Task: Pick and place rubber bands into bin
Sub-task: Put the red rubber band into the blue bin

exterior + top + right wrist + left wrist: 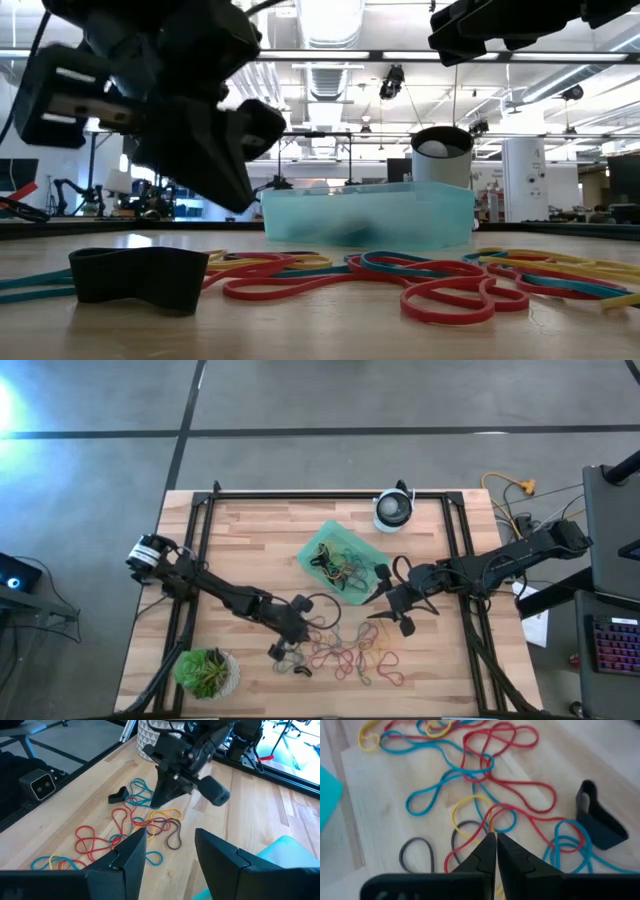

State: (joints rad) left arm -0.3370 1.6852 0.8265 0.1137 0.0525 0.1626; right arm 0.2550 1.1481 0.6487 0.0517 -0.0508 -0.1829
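Near edge: potted plant (207,672) sitting at the near-left corner of the table (250,530).

Loose rubber bands (350,655) are lying in a tangle on the bare wood across the near-centre: red, blue, yellow, a couple of grey ones. A wide black band (140,277) is standing on edge at the left end of the pile, apart from the thin ones.

Left gripper (495,842) is hanging low over the left part of the pile, fingers pressed together tip to tip. The tips are sitting right at a yellow/red/blue crossing; can't tell if a strand is actually caught between them. In the low view it is hovering above the table, not resting on it.

Right gripper (170,847) is positioned further back and to the right, between the pile and the bin, fingers partly open, nothing between them. It is looking across the pile at the left arm.

Bin (312,552) is sitting past the pile, centre of the table, tilted diagonally in the overhead view. It is already holding a clump of bands, dark and yellow ones mostly.

Far edge: round white-and-black device (393,509) standing just beyond the bin, to its right.
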